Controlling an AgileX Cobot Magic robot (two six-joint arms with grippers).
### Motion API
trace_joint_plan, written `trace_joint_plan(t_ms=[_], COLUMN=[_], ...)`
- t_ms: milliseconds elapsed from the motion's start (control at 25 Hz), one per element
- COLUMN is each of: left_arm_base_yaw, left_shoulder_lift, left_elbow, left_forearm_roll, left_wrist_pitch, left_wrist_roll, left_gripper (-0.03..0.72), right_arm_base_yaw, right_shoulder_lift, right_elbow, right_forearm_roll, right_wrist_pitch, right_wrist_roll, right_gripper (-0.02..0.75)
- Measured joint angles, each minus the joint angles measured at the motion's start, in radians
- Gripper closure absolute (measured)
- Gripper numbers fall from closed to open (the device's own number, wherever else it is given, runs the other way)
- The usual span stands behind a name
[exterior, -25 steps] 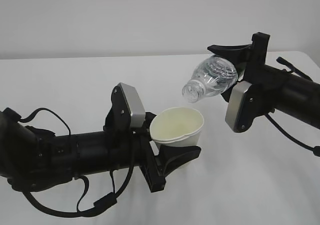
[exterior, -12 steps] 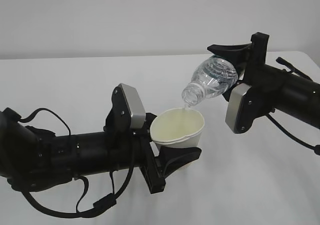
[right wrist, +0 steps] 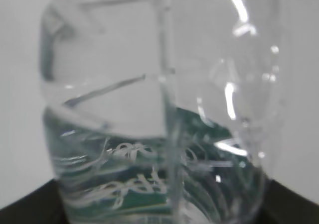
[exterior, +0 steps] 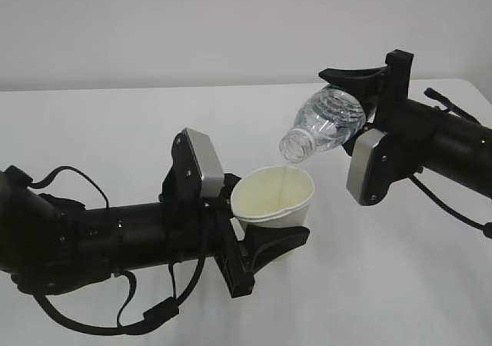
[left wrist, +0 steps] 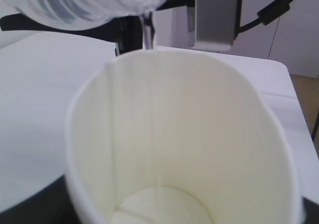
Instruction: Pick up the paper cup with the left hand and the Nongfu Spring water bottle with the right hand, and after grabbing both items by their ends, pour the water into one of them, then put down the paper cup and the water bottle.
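The paper cup (exterior: 274, 197) is clamped upright by the left gripper (exterior: 257, 242), above the white table (exterior: 115, 131). The Nongfu Spring water bottle (exterior: 324, 123) is clamped by the right gripper (exterior: 367, 104), tilted neck-down above the cup's far-right rim. A thin stream of water (exterior: 284, 183) is seen entering the cup.

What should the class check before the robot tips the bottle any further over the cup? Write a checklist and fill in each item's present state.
1. Left claw shut on the paper cup: ok.
2. Right claw shut on the Nongfu Spring water bottle: ok.
3. Bottle mouth above the cup's opening: ok; it sits over the far rim.
4. Water landing inside the cup: ok; a thin stream falls within the rim.
5. Cup upright: not ok; it leans a little.
6. Room left in the cup: ok; the left wrist view shows only a little at the bottom.
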Motion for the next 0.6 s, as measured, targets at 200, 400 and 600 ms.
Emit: trace_joint_plan(t_ms=[200,400,600], left_arm_base_yaw=[0.000,0.000,0.000], left_shoulder_lift=[0.000,0.000,0.000], left_elbow=[0.000,0.000,0.000], left_forearm_roll=[-0.002,-0.010,-0.010], left_wrist_pitch=[0.000,0.000,0.000], left_wrist_roll=[0.000,0.000,0.000], left_gripper=[0.226,0.226,0.231], right_arm_base_yaw=[0.000,0.000,0.000], right_shoulder_lift=[0.000,0.000,0.000], right_elbow=[0.000,0.000,0.000], right_forearm_roll=[0.000,0.000,0.000], right_wrist_pitch=[0.000,0.000,0.000], right_wrist_roll=[-0.002,-0.002,-0.002], right_gripper=[0.273,0.273,0.273])
